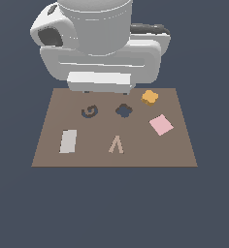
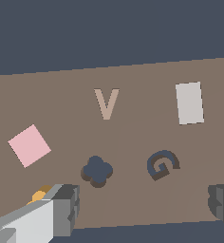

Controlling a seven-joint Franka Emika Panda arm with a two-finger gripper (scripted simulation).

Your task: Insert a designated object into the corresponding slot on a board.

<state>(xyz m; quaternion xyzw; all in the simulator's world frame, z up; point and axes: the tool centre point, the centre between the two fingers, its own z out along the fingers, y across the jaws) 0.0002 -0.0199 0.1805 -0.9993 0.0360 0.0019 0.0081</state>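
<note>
The gripper (image 2: 142, 209) is open and holds nothing, and the orange block (image 1: 149, 97) sits on the brown board (image 1: 53, 155), at about 2 o'clock from the dark clover slot (image 1: 123, 111) in the exterior view. If the gripper comes down a bit off, it could push the block away, or set it in turned wrong so the bumps jam. In the wrist view one finger (image 2: 57, 213) hides most of the block, and the arm's big body hides the gripper in the exterior view.
</note>
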